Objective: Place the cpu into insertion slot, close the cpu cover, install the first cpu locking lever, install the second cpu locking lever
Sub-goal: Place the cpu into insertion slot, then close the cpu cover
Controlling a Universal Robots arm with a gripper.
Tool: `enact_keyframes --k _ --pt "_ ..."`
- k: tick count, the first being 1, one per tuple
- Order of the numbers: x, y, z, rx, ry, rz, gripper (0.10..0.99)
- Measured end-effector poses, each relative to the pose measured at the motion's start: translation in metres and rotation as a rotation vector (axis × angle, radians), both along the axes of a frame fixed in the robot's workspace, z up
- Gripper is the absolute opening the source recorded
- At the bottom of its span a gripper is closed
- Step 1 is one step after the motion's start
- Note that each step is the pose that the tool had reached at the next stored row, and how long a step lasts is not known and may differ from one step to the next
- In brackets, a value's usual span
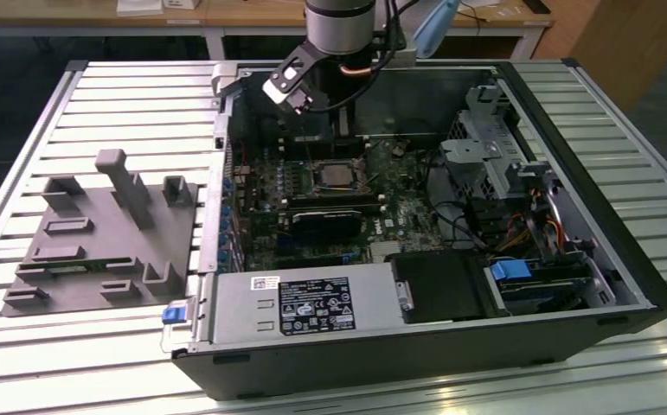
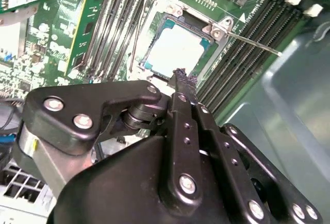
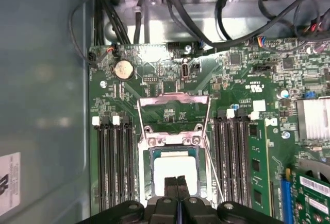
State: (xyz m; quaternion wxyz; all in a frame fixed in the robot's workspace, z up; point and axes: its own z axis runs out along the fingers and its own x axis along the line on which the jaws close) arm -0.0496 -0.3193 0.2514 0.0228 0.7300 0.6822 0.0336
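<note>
Slatted metal bench point(image 1: 114, 95) carrying an open computer case point(image 1: 426, 367); the cpu point(image 3: 175, 170) sits in the insertion slot point(image 3: 150, 173), with the cpu cover point(image 3: 174, 99) lying open beyond it. My gripper point(image 3: 177, 182) has its fingers clenched on nothing, tips right at the cpu's edge. Risk, as I judge it: pressing down here could skew the cpu or bend socket pins, and the loose locking lever point(image 2: 252, 42) could snag.

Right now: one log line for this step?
cpu: in insertion slot | cpu cover: open | gripper: jaws shut, over cpu

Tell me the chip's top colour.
The chip is pale silver-grey, clearest in the second wrist view.
</note>
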Motion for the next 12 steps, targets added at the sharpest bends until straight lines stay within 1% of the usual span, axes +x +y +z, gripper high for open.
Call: enact_keyframes --k 12 --pt "0.0 0.0 0.0005 0.0 -0.0003 0.0 0.106"
